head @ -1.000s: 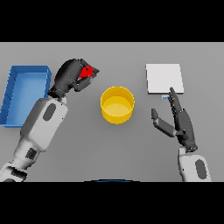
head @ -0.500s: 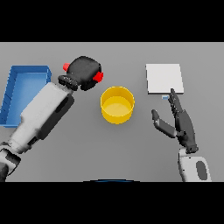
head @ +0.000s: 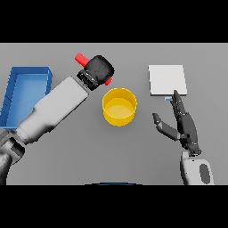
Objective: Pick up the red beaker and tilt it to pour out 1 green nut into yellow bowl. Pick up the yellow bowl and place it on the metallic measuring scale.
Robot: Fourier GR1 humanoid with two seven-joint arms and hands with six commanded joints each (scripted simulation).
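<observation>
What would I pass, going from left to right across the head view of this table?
Blue tray → left hand curled round the red beaker → yellow bowl → right hand, fingers straight, with the metallic scale just beyond it.

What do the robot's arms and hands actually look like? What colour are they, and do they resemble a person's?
Each arm is a smooth, rounded casing in white and light grey. The left hand is dark charcoal and bulky, joined to its arm by a dark ribbed wrist. The right hand is the same dark colour, with slender jointed fingers and a thumb, much like a human hand; its forearm has a darker oval patch. No cables or markings show.
</observation>
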